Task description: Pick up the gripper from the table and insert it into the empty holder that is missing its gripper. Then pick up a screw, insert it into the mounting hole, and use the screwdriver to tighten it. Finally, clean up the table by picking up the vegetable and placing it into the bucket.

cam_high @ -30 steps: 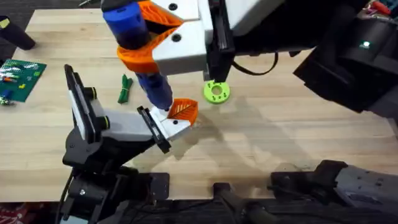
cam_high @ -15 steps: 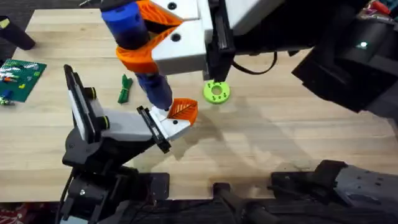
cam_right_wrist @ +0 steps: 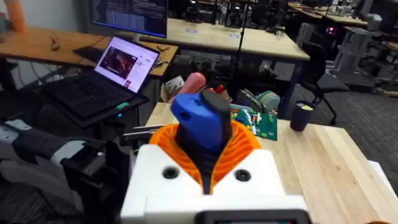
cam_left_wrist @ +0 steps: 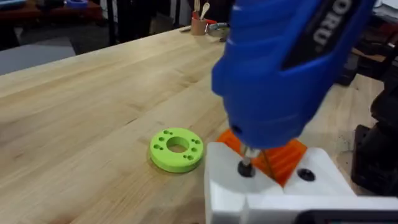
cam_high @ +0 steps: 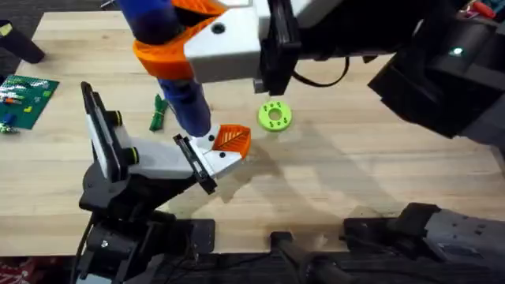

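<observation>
right gripper [cam_high: 170, 59] clamped on screwdriver [cam_high: 183, 99], tip on screw [cam_left_wrist: 245, 168] in holder [cam_high: 207, 160]. orange gripper [cam_high: 232, 139] seated; left gripper shut. vegetable [cam_high: 158, 113] at holder's 10 o'clock.

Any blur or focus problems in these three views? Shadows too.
Overhead: the screwdriver and the right gripper sit close under the camera, large and soft; the table grain is sharp, with soft shadows right of the holder. Left wrist: the screwdriver handle is blurred, the lime green disc sharper. Right wrist: the room behind is soft.
</observation>
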Motion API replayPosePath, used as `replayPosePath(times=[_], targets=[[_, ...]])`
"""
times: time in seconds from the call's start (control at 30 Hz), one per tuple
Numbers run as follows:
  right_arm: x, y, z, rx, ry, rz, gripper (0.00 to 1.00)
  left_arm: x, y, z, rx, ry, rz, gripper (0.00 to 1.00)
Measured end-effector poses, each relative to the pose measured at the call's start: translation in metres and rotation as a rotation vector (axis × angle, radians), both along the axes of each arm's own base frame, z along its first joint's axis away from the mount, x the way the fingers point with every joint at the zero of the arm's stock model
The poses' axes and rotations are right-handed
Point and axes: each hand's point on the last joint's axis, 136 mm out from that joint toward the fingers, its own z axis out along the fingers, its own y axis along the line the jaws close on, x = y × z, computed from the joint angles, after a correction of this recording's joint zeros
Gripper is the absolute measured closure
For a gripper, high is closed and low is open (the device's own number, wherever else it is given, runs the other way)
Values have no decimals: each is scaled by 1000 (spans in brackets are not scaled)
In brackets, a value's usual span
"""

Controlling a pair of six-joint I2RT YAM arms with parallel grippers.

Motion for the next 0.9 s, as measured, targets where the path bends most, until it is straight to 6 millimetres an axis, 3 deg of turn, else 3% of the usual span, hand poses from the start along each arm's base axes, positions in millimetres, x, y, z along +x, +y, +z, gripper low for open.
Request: replayPosePath(times=[0.17, 0.53, 0.67, 0.9], targets=[[9, -13, -5, -53, 56, -34, 954, 0, 0, 0, 0, 0, 0, 986], [60, -67, -21, -272, 160, -224, 954, 0, 0, 0, 0, 0, 0, 986], [73, -94, -45, -404, 176, -323, 954, 0, 0, 0, 0, 0, 0, 986], [80, -138, -107, -717, 115, -455, 954, 0, 0, 0, 0, 0, 0, 986]])
